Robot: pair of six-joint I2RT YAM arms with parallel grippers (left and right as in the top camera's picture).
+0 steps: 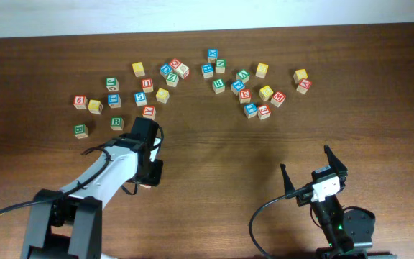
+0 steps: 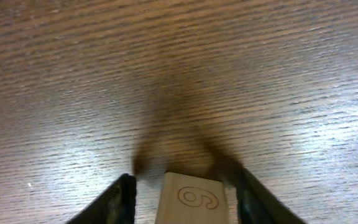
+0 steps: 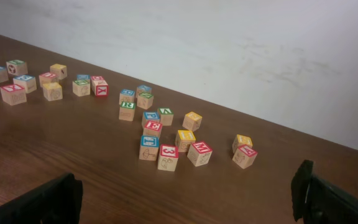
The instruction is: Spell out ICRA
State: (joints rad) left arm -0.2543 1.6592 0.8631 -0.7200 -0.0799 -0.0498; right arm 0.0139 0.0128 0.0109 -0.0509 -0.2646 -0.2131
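**Overhead view, left group of cubes**
- red 6 cube (image 1: 80, 101), far left: numeral 6 in red.
- green B cube (image 1: 117, 123), lower and to the right of it: letter B in green.
- red D cube (image 1: 147, 84), upper middle of the group: letter D.
- blue 5 cube (image 1: 140, 98), just below the D: numeral 5.

**Overhead view, right group**
- red E cube (image 1: 245, 94), middle of the group: letter E.

**Right wrist view**
- red 3 cube (image 3: 168, 151), centre of frame: numeral 3 on the top face.
- red M cube (image 3: 201, 148), just to its right: letter M.
- red K cube (image 3: 100, 91), upper left: letter K, lying sideways.

**Left wrist view**
- pale cube (image 2: 194, 199), bottom centre: one outlined numeral, either 6 or 9; which one cannot be told.

Markings on the other cubes are too small to read.
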